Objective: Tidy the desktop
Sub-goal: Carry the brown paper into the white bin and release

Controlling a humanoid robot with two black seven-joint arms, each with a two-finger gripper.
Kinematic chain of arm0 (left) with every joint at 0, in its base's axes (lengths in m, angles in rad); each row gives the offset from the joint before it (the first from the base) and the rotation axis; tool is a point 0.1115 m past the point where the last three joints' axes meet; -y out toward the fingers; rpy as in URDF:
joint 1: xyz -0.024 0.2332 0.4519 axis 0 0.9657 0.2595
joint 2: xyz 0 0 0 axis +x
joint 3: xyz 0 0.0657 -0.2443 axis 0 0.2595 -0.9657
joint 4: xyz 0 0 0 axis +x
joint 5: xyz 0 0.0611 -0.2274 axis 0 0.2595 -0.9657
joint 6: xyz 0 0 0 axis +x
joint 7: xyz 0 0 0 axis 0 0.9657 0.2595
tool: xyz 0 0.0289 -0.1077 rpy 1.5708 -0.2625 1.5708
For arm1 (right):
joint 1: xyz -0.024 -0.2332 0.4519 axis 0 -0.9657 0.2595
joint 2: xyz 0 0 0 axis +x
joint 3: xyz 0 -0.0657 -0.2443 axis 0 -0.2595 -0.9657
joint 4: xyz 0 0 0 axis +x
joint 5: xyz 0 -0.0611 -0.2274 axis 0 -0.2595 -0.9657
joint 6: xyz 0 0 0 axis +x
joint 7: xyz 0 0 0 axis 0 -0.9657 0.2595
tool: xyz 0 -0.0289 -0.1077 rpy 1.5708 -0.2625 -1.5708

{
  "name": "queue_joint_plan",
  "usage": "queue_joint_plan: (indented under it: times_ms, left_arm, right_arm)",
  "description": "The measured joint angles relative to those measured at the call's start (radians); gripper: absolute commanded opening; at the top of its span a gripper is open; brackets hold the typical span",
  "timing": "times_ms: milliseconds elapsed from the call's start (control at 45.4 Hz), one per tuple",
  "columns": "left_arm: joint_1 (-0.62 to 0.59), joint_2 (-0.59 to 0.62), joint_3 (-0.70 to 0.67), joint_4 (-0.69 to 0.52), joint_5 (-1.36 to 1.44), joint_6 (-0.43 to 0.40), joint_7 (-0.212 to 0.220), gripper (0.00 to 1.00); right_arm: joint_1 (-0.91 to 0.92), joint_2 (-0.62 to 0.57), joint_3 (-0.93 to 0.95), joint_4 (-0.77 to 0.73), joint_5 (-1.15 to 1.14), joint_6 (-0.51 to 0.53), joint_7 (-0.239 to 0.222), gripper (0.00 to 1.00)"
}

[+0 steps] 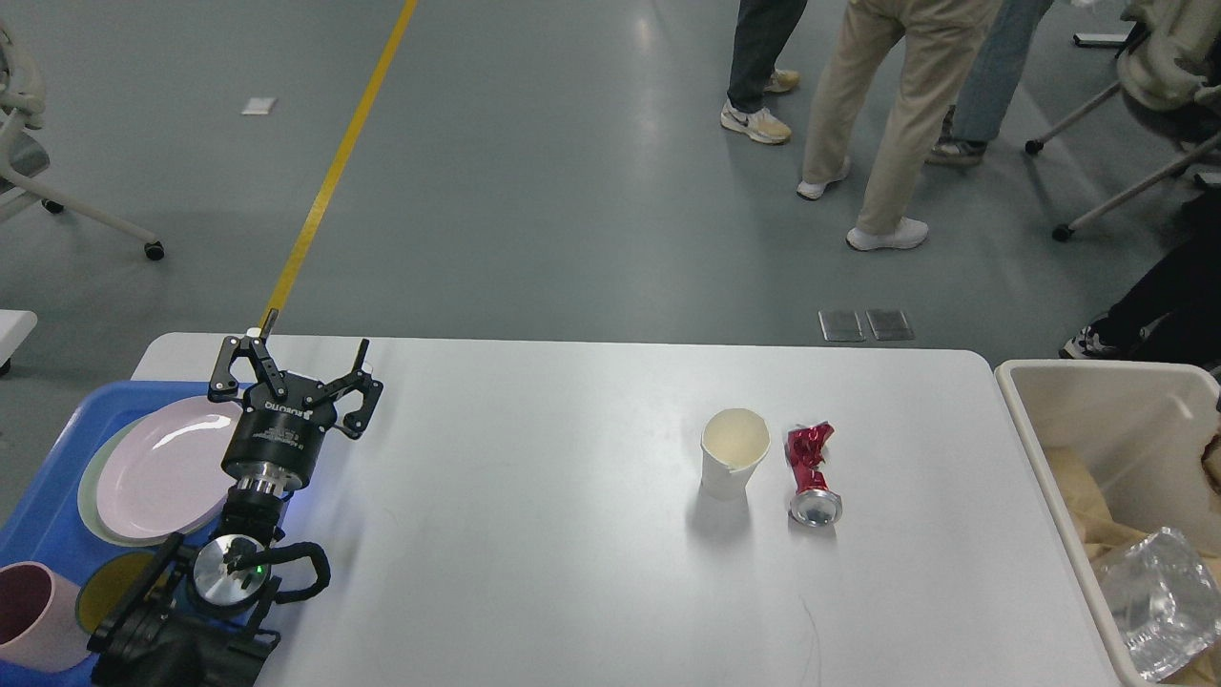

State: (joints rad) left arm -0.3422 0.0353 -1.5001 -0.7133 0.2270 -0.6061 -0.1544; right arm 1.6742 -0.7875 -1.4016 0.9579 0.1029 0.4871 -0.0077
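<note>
The white desktop [534, 534] fills the lower part of the head view. A white paper cup [734, 451] stands upright right of centre. Beside it on the right lies a crushed red can [812, 474], its silver end toward me. My left gripper [291, 369] is open near the desktop's far left corner, over the edge of the blue tray [43, 515], with nothing between its fingers. My right gripper is out of view; only a small dark and brown bit [1214, 448] shows at the right edge over the beige bin [1078, 401].
The blue tray holds a pink plate [157, 468] on a greenish one, a yellow dish [110, 587] and a pink mug [33, 615]. The beige bin at the right holds brown paper and crumpled clear plastic [1159, 601]. People stand beyond the far edge, with office chairs at both sides.
</note>
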Motion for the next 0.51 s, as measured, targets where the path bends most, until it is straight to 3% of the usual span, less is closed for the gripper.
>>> queue_joint_plan:
  times_ms: [198,374,507]
  left_arm:
    - [-0.001,0.0,0.0,0.0,0.0,0.0,0.0,0.97]
    - [-0.001,0.0,0.0,0.0,0.0,0.0,0.0,0.97]
    - [-0.001,0.0,0.0,0.0,0.0,0.0,-0.001,0.97]
  right_arm:
    - [-0.418,0.029,0.198,-0.266,0.004,-0.143,0.0,0.0]
    - [-0.776,0.151,0.369,-0.482,0.02,-0.389,-0.001,0.0]
    - [-0.999,0.273,0.481,-0.687,0.02,-0.476,-0.022,0.0]
